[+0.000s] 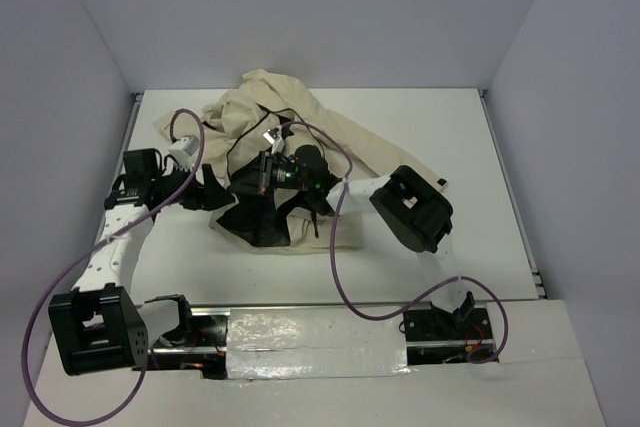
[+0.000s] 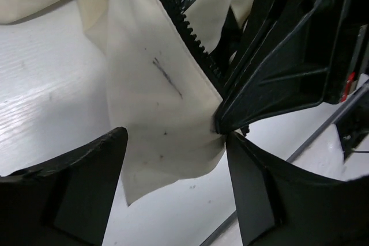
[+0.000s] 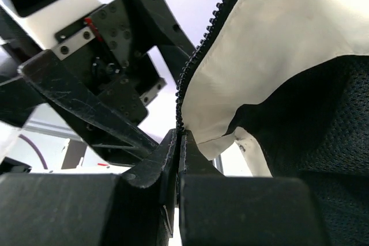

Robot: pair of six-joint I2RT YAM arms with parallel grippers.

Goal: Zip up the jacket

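The cream jacket (image 1: 270, 107) lies crumpled at the back middle of the table, its dark lining turned out at the front (image 1: 262, 219). My right gripper (image 3: 179, 136) is shut on the lower end of one zipper edge, with the dark teeth (image 3: 193, 67) running up from its tips and mesh lining (image 3: 311, 125) beside them. In the left wrist view a cream flap (image 2: 155, 102) with zipper teeth (image 2: 184, 21) hangs between my left gripper's (image 2: 176, 136) spread fingers; the right gripper (image 2: 222, 122) pinches that flap's edge. From above, both grippers meet at the jacket's front left (image 1: 235, 192).
The white table (image 1: 430, 127) is boxed in by pale walls on three sides. A metal strip (image 1: 300, 332) runs along the near edge between the arm bases. Purple cables (image 1: 335, 247) loop over the jacket and table.
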